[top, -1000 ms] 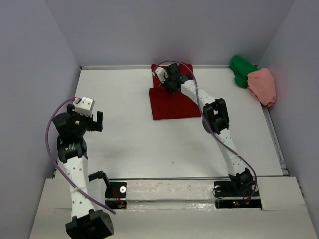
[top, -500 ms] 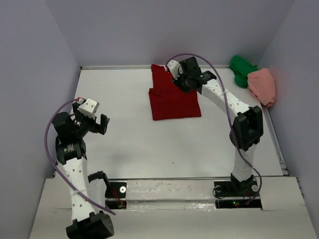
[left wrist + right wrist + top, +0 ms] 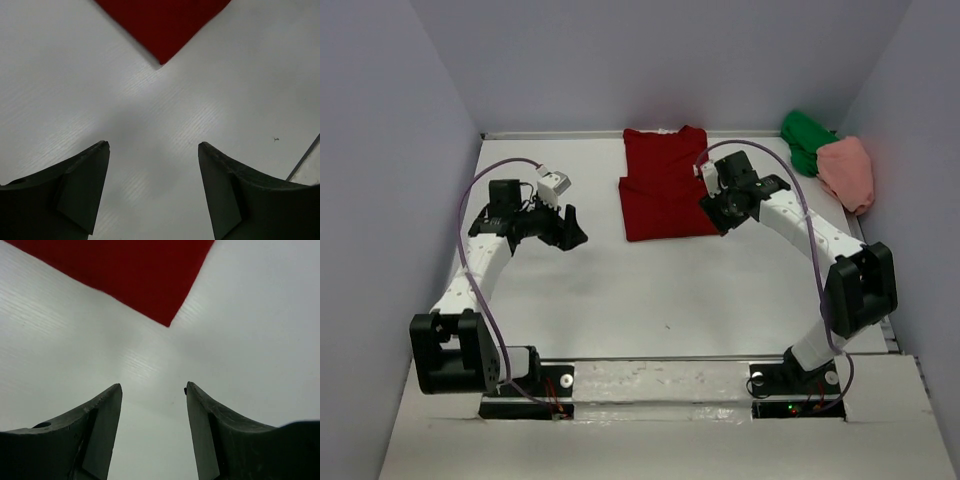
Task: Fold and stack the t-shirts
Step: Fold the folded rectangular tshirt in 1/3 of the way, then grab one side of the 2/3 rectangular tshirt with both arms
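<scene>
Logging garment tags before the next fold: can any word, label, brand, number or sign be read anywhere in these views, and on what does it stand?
None can be read.
The dark red fabric t-shirt, spread on the white table, shows no print or tag.
The bunched bright green t-shirt and salmon pink t-shirt show none either.
The table itself carries no marking.

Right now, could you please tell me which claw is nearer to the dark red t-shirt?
Right. The right claw hovers at the dark red t-shirt's near right corner; the left claw is farther off its near left corner.
</scene>
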